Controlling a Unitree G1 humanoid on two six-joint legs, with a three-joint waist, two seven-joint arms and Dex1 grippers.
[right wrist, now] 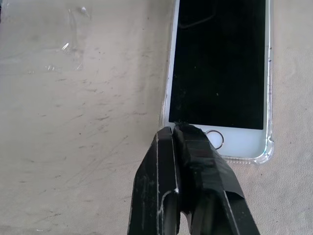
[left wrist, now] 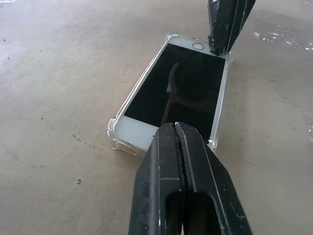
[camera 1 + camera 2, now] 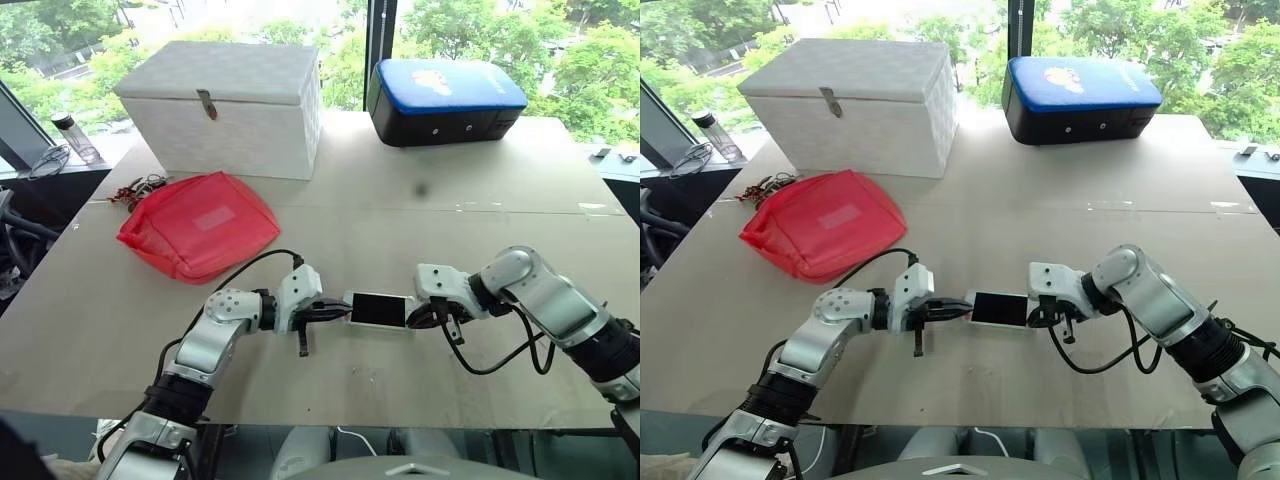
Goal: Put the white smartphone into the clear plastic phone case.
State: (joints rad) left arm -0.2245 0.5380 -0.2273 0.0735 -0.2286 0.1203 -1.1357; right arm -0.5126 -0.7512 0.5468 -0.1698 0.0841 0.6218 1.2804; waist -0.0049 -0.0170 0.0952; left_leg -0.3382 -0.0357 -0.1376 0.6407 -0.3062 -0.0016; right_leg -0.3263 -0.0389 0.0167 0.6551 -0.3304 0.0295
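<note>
Left gripper [image 2: 177,128] – fingers pressed together, holding nothing – tips on the white smartphone [image 2: 177,90]. The phone sits inside the clear plastic phone case [image 2: 113,132]; the empty right gripper [image 1: 175,128], equally closed, meets its home-button end.

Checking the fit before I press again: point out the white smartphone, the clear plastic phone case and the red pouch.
white smartphone [image 2: 188,88], left wrist view, middle of black screen.
clear plastic phone case [image 2: 112,128], left wrist view, near corner bumper.
red pouch [image 3: 200,222], left eye view, centre of top.

Lab-like room, cardboard-covered table [image 3: 520,200] (windows [image 3: 60,40], trees outside)
</note>
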